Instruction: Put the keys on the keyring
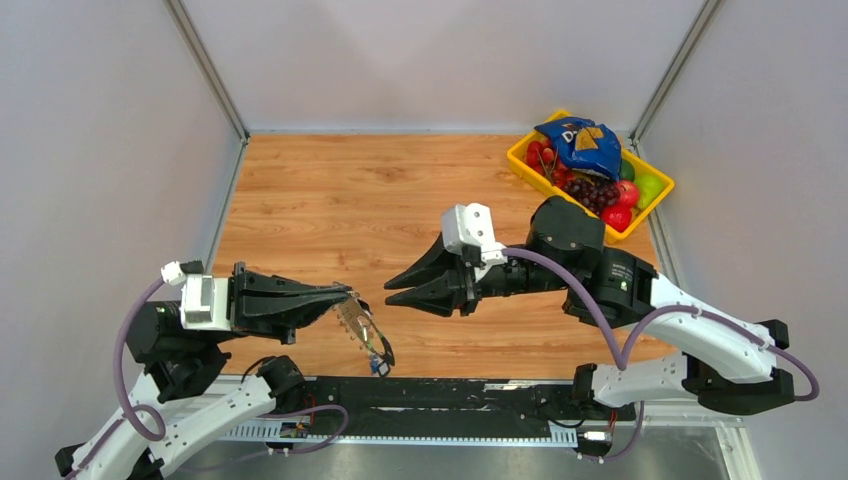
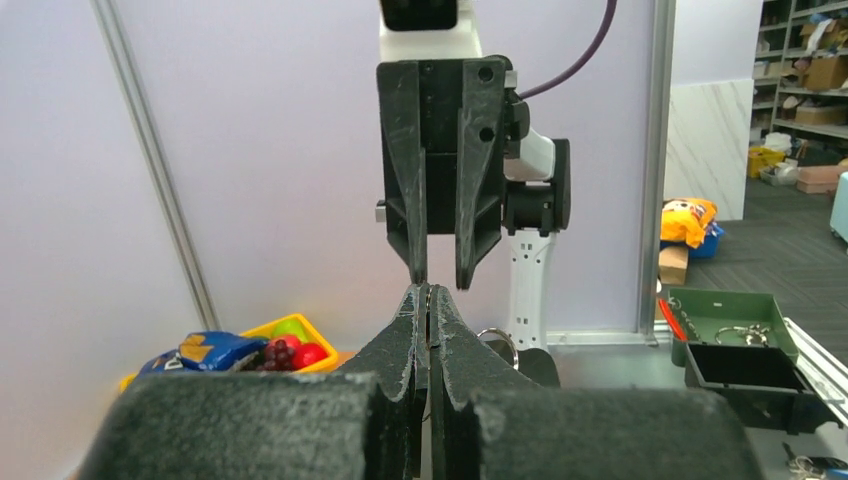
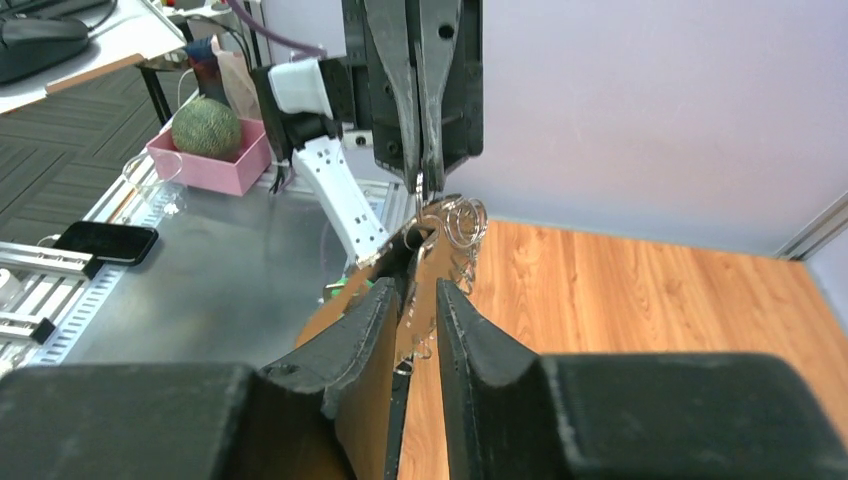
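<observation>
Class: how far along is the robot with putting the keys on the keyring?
Done: left gripper is shut on the keyring, holding it up. In hand: right gripper faces it, jaws apart, empty. Remaining: threading; small pieces dangle below it, but whether any key is threaded cannot be told.

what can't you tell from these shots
- keys: top view, too small to count, clumped at the left gripper.
- keyring: left wrist view, mostly hidden behind that gripper's own shut fingers.
</observation>
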